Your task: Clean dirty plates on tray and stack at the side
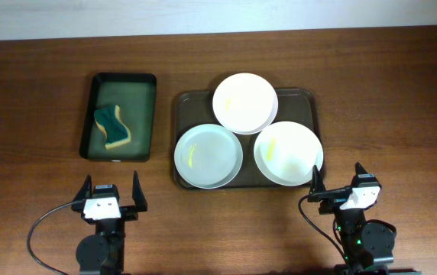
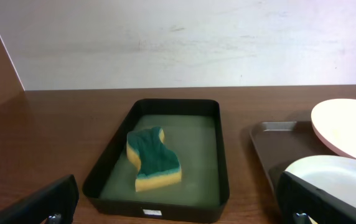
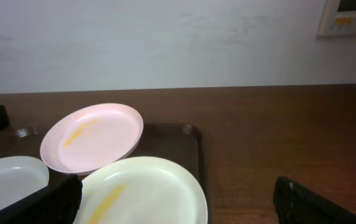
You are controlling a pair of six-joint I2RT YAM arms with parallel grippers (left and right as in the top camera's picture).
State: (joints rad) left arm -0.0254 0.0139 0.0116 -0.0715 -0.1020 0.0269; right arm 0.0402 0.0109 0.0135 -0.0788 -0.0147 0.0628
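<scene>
Left gripper point(image 1: 111, 181): jaws spread wide, nothing between them, raised over the table point(image 1: 35, 92) at the near edge, in line with the green tray point(image 1: 119, 76). Right gripper point(image 1: 337, 176): jaws also wide and empty, just beside the near rim of the near-right plate point(image 1: 288, 153).

All three plates sit on the tray point(image 1: 304, 101).
- Near-left plate point(image 1: 208, 156): short yellow smear left of centre; its edge overhangs the tray's near rim.
- Near-right plate: longer yellow streak on its left half; reaches over the tray's right near corner.
- Far plate point(image 1: 244, 102): faint yellow mark. It overlaps the rims of both near plates and looks tilted in the right wrist view.

Left of the tray, apart from it, the green tray holds a green-and-yellow sponge point(image 1: 111, 127), lying flat, green face up.
</scene>
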